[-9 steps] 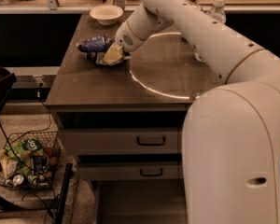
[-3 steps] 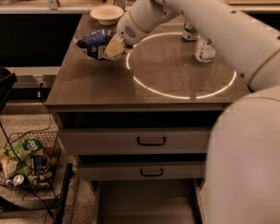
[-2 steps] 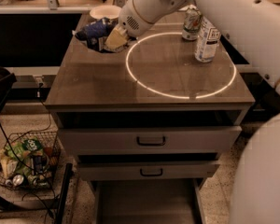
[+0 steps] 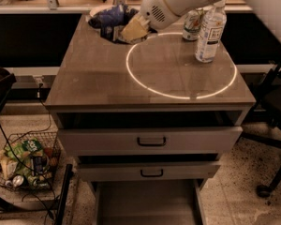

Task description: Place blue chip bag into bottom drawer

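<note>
Found bottom drawer [image 4: 147, 205] pulled out under cabinet, nothing visible in it. Spotted hand [image 4: 131, 32] over back-left of surface [image 4: 93, 83], clamped on blue chip bag [image 4: 108, 18], well apart from drawer. Judged approx. halfway: grasp done, carry-down & release left.

The hand [image 4: 129, 32] has raised the blue chip bag [image 4: 108, 18] higher, rearward.
</note>
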Controlling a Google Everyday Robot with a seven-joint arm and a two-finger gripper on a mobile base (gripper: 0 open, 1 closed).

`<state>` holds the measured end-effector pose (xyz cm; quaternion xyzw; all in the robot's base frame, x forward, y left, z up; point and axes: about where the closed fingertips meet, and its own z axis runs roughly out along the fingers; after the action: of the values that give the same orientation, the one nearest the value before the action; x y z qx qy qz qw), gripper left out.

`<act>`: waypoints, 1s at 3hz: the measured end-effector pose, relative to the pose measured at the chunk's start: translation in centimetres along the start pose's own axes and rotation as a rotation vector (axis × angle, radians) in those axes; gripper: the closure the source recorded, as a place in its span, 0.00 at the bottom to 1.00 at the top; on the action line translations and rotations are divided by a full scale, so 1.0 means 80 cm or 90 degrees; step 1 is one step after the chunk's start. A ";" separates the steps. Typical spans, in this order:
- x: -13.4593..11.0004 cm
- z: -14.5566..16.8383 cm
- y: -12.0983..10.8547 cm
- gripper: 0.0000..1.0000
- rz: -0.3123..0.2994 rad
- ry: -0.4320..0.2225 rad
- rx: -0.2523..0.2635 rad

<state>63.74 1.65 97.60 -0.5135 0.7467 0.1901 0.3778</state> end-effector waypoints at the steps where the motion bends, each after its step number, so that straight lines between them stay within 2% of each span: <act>1: 0.041 -0.056 -0.002 1.00 0.046 -0.043 0.015; 2: 0.104 -0.125 0.020 1.00 0.100 -0.110 0.018; 3: 0.162 -0.162 0.038 1.00 0.149 -0.123 0.003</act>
<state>53.79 -13.92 95.76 -0.4014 0.7618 0.2796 0.4246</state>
